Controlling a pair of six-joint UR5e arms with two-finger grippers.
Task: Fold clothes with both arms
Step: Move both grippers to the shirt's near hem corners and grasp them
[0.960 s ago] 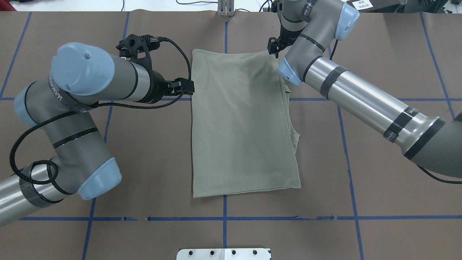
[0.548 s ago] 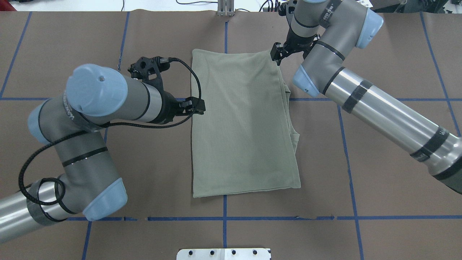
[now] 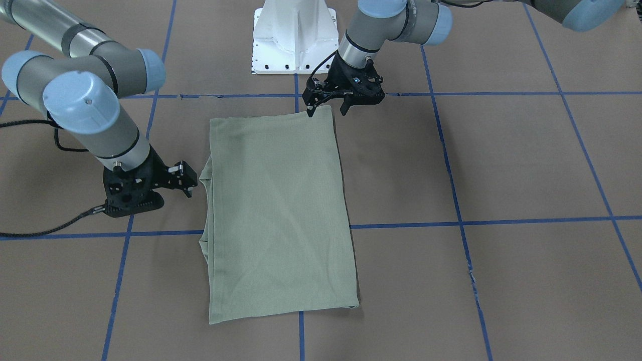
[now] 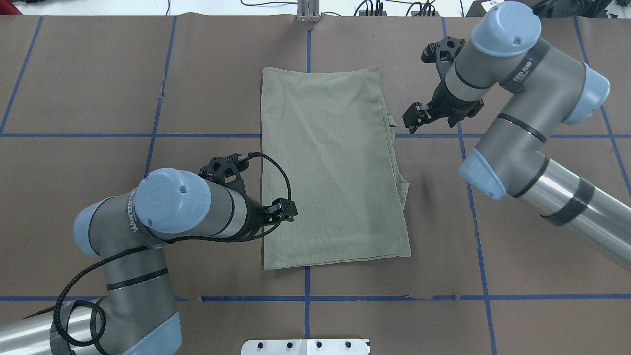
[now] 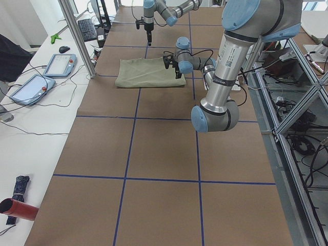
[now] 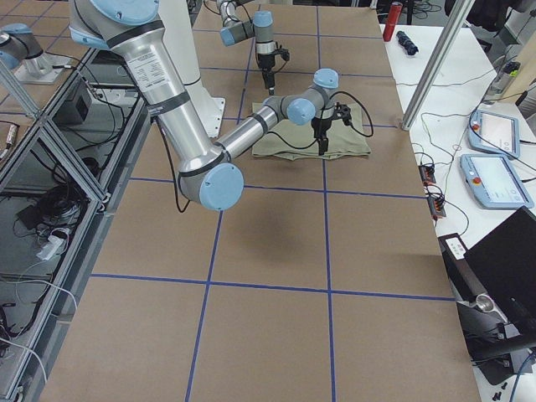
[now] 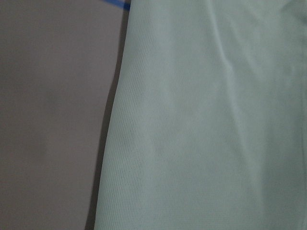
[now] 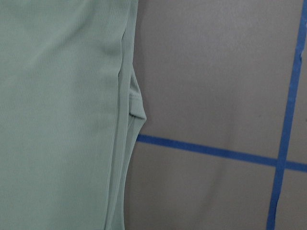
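one shirt (image 4: pixel 330 167) on the table (image 4: pixel 98 88), folded into a tall rectangle and lying flat in the middle, long sides running away from the robot. its left edge is clean. the right edge shows a few stacked layers poking out, and your right wrist view catches that too, right next to a crossing of blue tape (image 8: pixel 211 152). your left gripper (image 3: pixel 327 111) is at the shirt's left edge toward the robot's end, fingers (image 3: pixel 310 111) spread wide and gripping nothing. one tip sits right at the cloth's corner in the front view, but i can't tell if it actually touches. the left wrist view is just cloth with bare table beside it. your right gripper (image 4: pixel 413 118) is just off the shirt's right edge, about level with the farther cross line of tape, clear of the cloth and pointing down at the table. its fingers look parted too, nothing between them.
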